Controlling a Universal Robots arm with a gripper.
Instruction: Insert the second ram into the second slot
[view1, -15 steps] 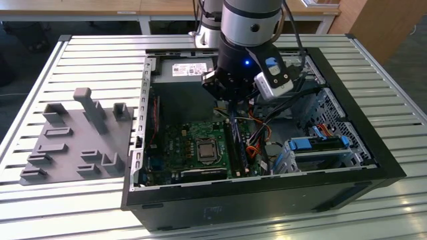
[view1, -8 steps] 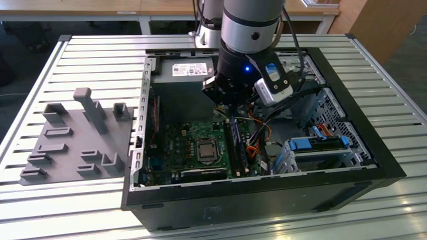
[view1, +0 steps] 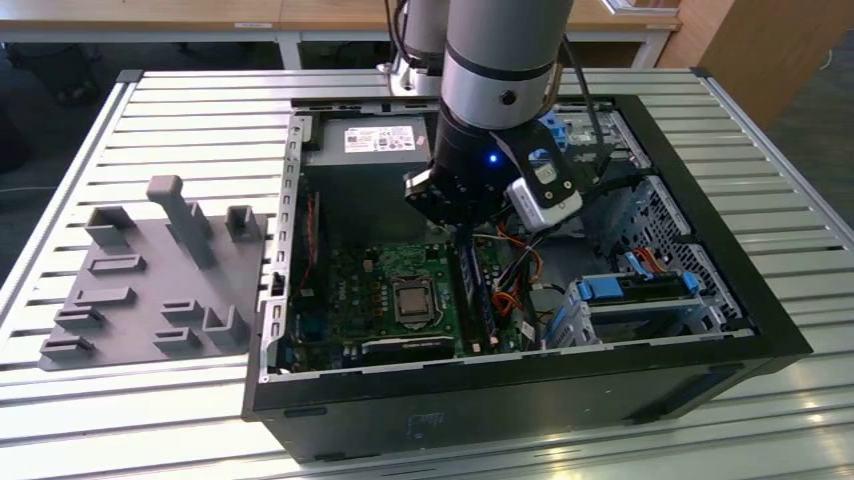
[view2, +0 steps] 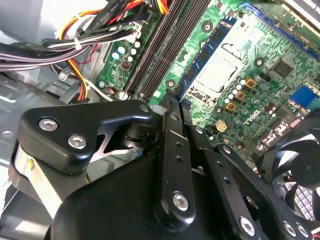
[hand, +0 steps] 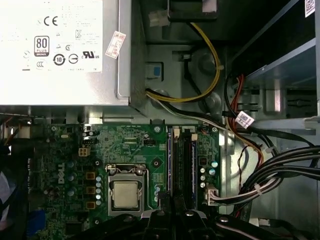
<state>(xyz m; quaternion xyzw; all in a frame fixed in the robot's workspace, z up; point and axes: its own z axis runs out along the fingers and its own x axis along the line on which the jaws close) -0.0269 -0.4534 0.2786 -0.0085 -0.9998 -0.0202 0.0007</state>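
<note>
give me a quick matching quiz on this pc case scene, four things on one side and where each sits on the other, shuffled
Things:
1. power supply box
2. grey holder tray
3. processor socket
4. claw

Places:
A. on the slatted table, outside the case, toward the exterior view's left
B. over the end of the memory slots on the motherboard
C. inside the case, at the far end from the exterior camera
D. on the green motherboard, beside the memory slots

Pairs: 1-C, 2-A, 3-D, 4-B
</note>
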